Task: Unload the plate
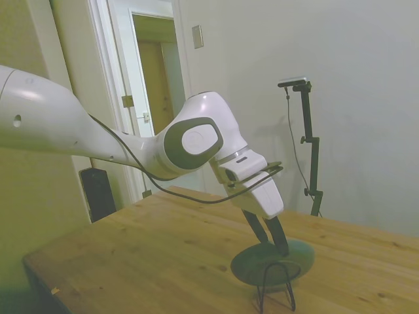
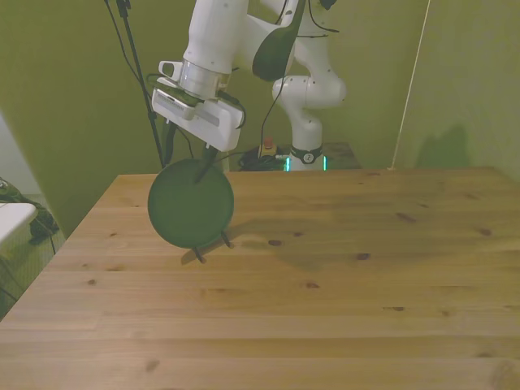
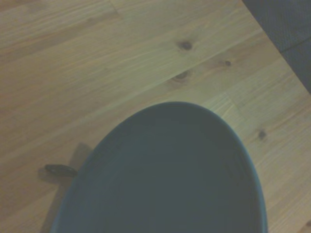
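The grey-green plate (image 2: pixel 190 207) stands upright on edge in a thin black wire stand (image 1: pixel 275 286) near the table's far corner, at the front view's left. My gripper (image 2: pixel 187 161) has come down over the plate's top rim and is open. One finger is on each side of the rim, with the tips reaching just below it. From the side the gripper (image 1: pixel 272 237) tilts down onto the plate (image 1: pixel 262 267). Close up, the plate (image 3: pixel 170 184) fills the lower middle of the wrist view, with a stand foot (image 3: pixel 60 170) beside it on the wood.
The wooden table (image 2: pixel 325 284) stretches wide toward the front view's right and the near edge. Its left edge (image 2: pixel 81 236) runs close to the plate. Beyond the far edge stand the robot's base (image 2: pixel 305 154) and hanging cables.
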`<move>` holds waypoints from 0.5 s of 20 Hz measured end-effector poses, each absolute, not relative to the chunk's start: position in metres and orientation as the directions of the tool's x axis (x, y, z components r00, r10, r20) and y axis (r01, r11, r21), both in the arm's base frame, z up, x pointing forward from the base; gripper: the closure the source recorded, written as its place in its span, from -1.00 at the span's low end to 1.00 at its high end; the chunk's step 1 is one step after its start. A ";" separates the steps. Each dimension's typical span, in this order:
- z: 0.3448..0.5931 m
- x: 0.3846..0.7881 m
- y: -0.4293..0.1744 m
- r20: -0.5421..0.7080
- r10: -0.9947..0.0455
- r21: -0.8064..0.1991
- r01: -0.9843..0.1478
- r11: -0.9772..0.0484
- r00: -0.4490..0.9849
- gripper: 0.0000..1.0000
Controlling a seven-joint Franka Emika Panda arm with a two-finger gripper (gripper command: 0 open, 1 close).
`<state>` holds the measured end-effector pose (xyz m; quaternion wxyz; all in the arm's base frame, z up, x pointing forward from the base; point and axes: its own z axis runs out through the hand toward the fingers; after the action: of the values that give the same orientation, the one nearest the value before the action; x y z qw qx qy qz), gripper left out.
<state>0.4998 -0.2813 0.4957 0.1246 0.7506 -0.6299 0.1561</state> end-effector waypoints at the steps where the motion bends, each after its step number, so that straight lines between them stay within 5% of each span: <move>1: 0.495 0.499 -0.282 0.387 -0.909 -0.005 -0.985 -0.172 0.156 1.00; 10: 0.490 0.495 -0.290 0.378 -0.914 0.008 -0.988 -0.153 0.144 1.00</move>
<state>0.4950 -0.2897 0.4901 0.1283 0.7454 -0.6381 0.1438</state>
